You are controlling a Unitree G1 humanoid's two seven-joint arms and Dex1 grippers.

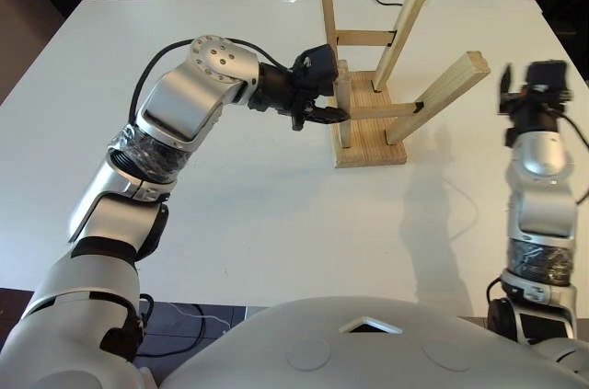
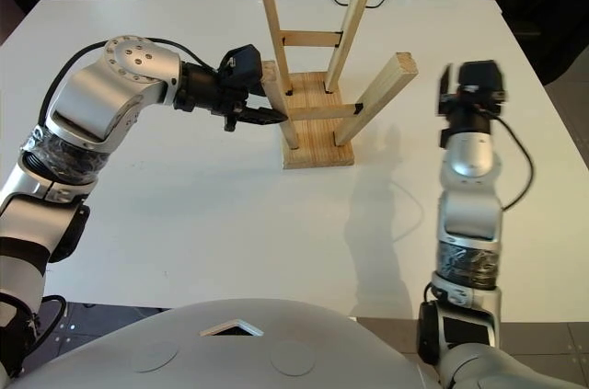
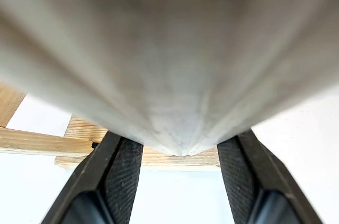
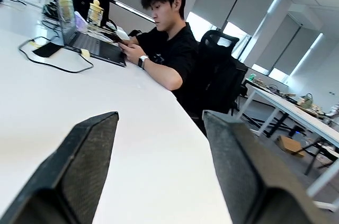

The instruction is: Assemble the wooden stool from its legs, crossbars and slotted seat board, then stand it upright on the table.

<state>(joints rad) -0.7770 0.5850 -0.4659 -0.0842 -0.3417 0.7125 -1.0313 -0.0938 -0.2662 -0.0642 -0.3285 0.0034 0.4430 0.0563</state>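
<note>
Left jaws: at the stool's near left leg. The tips are on either side of the near left leg (image 1: 342, 118); contact cannot be told.
Stool (image 1: 373, 85): found upside down at mid-table (image 1: 230, 214), to the right of the left jaws.
Seat board (image 1: 368, 154): laid flat on the table, with the legs pointing up.
Near crossbar (image 1: 382, 111): joined to the near left leg and to the near right leg (image 1: 440, 95), which is tilted outward.
Right jaws: held apart and empty, raised over the table's right side, well apart from the stool.
</note>
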